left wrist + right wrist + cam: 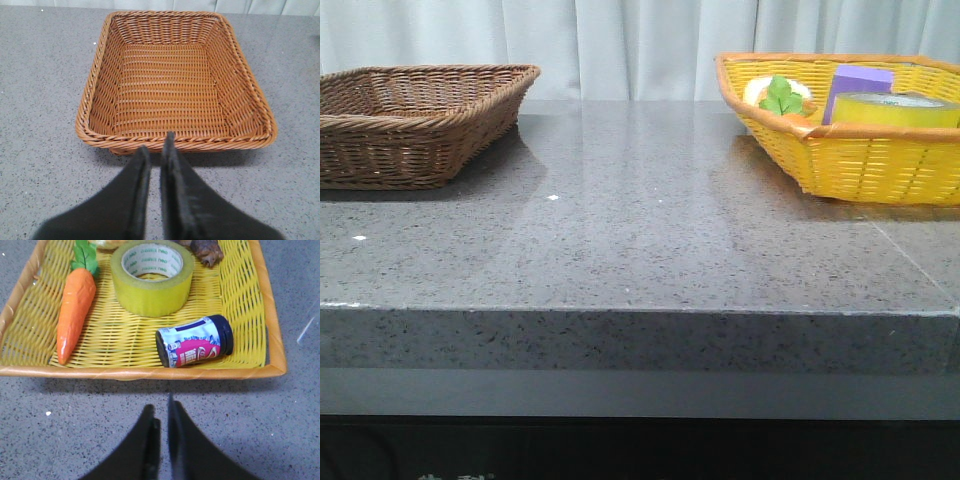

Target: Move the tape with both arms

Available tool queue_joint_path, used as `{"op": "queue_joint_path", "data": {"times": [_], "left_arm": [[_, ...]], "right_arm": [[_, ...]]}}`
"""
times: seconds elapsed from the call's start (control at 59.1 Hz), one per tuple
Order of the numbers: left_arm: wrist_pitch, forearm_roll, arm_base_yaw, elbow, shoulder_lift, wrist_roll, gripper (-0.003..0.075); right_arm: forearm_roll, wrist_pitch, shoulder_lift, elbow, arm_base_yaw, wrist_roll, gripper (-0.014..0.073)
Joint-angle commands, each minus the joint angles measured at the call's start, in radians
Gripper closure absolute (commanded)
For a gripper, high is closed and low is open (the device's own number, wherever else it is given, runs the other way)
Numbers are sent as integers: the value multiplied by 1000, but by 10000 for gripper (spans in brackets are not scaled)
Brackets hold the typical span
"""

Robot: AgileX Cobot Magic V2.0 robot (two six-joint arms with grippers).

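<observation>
Right gripper (162,427) pressed nearly together, holding nothing, poised over bare grey table (640,250) just outside the yellow basket (150,372) rim. Left gripper (156,155) likewise pressed together and empty, before the brown wicker basket (175,140). Tape (152,277) lying flat, upper centre of the right wrist frame, inside the yellow basket; at right edge of the front frame, beside the purple block (858,85). Likely faults: jaws not spread before descent, striking the roll's top; collision with the rim on approach; glossy wall slipping under a rim pinch; carrot (75,310) or can (194,341) nudged, both near the roll.
</observation>
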State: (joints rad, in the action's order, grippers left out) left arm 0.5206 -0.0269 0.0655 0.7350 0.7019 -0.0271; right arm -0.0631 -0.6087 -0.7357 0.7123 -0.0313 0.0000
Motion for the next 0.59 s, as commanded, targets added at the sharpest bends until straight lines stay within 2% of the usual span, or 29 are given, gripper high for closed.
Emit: {"op": "queue_joint_path", "data": {"times": [0.0, 0.068, 0.152, 0.321, 0.575], "left_arm": [[-94, 5, -3, 32, 18, 3, 437], [-102, 5, -3, 32, 28, 3, 292], [-110, 3, -3, 32, 41, 3, 207], [-135, -42, 50, 32, 59, -20, 208], [-153, -57, 287, 34, 59, -30, 208]], "right_arm": [[13, 70, -19, 34, 1, -7, 281], [13, 70, -24, 34, 1, -7, 143], [13, 70, -38, 34, 1, -7, 63], [13, 64, -91, 63, 0, -6, 64], [13, -27, -263, 257, 0, 7, 64]]}}
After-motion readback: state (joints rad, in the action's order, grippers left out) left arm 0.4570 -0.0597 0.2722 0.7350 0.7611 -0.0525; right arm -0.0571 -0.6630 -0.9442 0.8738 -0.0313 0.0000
